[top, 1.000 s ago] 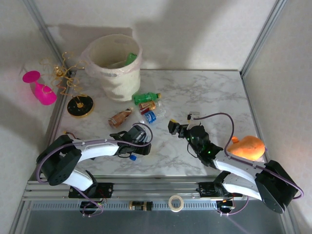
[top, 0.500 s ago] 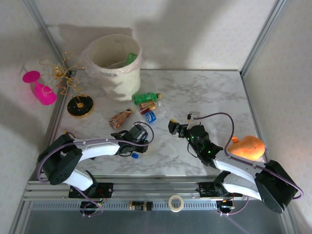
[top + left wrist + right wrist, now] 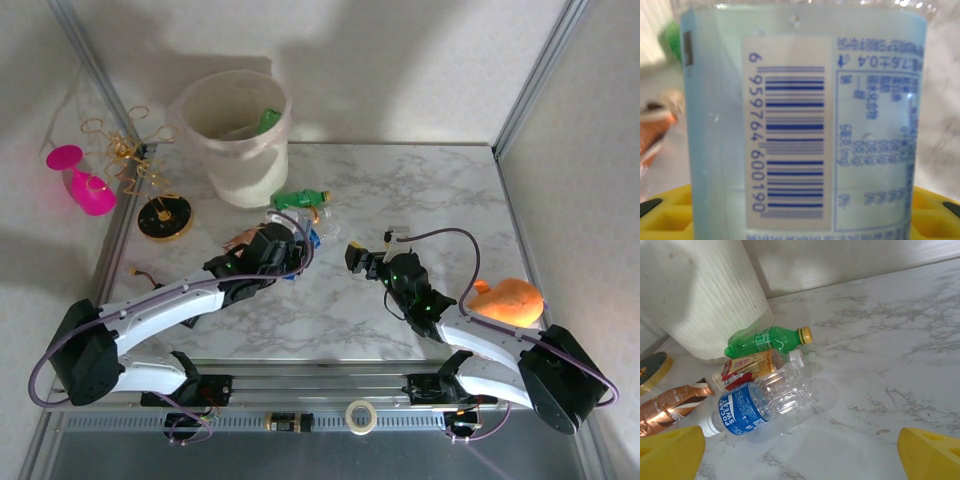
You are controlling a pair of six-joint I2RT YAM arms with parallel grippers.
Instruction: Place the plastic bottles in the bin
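Between the left gripper's yellow pads a clear bottle with a pale barcode label is clamped. The right gripper gapes wide above marble. Beyond lie crushed blue-label bottle, red-label bottle, copper bottle, green bottle. Ribbed cream bin holds a second green bottle.

Marble-veined table, smooth, with a soft sheen. There's the bin, matt cream plastic, finely ribbed. Now the clear bottle: glossy, crinkled plastic with a slick blue label. The green bottle is translucent and shiny, the copper-brown bottle gleams like foil. Up close, the pale-labelled bottle wears smooth, glossy printed film.
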